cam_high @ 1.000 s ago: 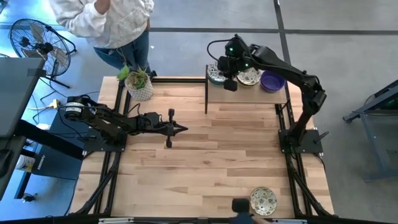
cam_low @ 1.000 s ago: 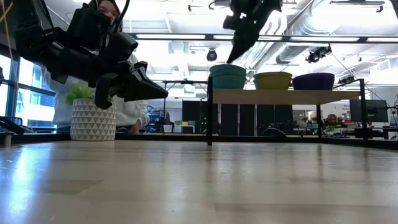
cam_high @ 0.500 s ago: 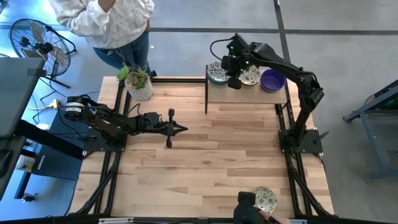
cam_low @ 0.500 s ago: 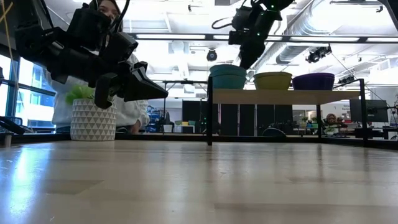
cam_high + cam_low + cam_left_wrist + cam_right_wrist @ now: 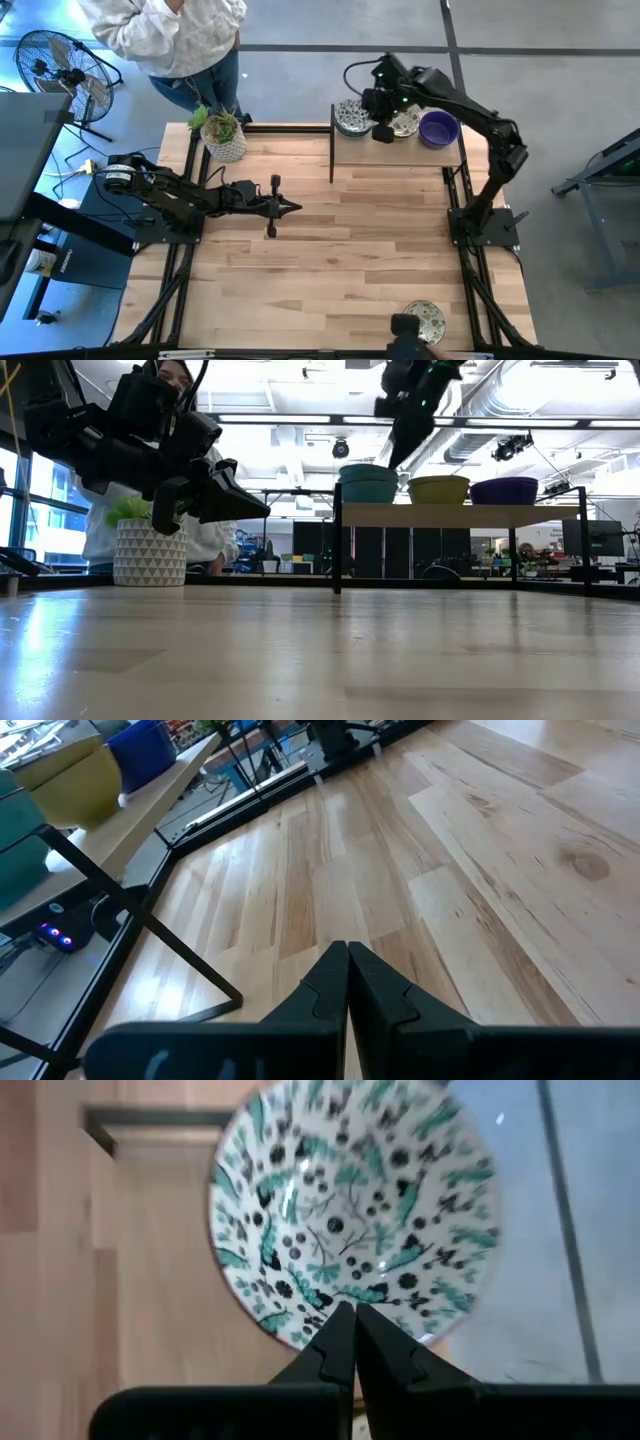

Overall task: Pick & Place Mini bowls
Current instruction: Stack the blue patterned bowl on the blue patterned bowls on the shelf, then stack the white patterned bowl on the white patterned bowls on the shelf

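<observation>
Three mini bowls stand in a row on a raised shelf [image 5: 395,150] at the table's far right: a green-patterned one [image 5: 347,117], a second patterned one [image 5: 405,123] and a purple one [image 5: 438,129]. The low view shows their outer walls as teal [image 5: 367,483], yellow-green [image 5: 438,489] and purple [image 5: 510,490]. My right gripper [image 5: 382,133] hangs shut above the shelf between the two patterned bowls, and a patterned bowl [image 5: 350,1210] fills its wrist view beyond the fingertips [image 5: 345,1312]. A further patterned bowl [image 5: 425,320] lies at the near edge. My left gripper [image 5: 296,208] waits shut over the table's left half.
A white pot with a green plant [image 5: 225,140] stands at the far left corner. A person in a white top [image 5: 170,40] stands behind the table, and a fan [image 5: 60,70] is off to the left. A dark object [image 5: 405,335] sits beside the near-edge bowl.
My right gripper, still shut, has drifted a little toward the table's right edge along the shelf and tipped slightly. The dark object at the near edge has shifted to the right.
</observation>
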You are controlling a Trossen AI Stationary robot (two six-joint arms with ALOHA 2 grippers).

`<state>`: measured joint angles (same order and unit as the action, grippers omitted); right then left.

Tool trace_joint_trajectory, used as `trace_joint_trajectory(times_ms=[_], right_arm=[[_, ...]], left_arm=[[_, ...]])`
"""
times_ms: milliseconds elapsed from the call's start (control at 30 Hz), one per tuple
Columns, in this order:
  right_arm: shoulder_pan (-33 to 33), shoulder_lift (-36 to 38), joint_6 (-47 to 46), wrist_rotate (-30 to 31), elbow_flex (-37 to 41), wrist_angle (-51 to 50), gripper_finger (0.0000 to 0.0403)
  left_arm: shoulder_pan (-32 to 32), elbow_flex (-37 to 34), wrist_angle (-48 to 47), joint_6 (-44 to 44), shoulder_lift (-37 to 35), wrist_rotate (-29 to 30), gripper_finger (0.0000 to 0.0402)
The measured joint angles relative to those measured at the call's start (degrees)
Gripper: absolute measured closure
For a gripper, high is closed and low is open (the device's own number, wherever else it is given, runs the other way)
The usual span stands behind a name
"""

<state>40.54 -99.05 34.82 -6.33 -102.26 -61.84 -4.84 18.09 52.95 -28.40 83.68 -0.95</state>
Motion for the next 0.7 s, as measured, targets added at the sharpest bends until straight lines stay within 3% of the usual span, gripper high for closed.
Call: trace_joint_trajectory(times_ms=[100,200,467,567,700], right_arm=[[0.0,2.6,-1.8,-3.0,0.0,0.3,0.0403],[-0.4,5.8,-2.7,-10.1,3.1,3.9,0.0403],[-5.4,21.6,-9.2,-12.0,31.2,32.3,0.0403],[-9.3,28.1,-14.4,-9.1,40.6,39.7,0.0403],[-17.9,36.1,-22.6,1.9,49.2,41.7,0.0403]], left_arm=[[0.0,0.0,0.9,0.2,0.0,0.0,0.0402],[0.0,0.0,3.2,0.4,0.0,-0.2,0.0402],[0.0,0.0,2.1,0.3,0.0,-1.1,0.0402],[0.0,0.0,2.1,0.2,0.0,-1.1,0.0402],[0.0,0.0,2.2,0.2,0.0,-1.1,0.0402]])
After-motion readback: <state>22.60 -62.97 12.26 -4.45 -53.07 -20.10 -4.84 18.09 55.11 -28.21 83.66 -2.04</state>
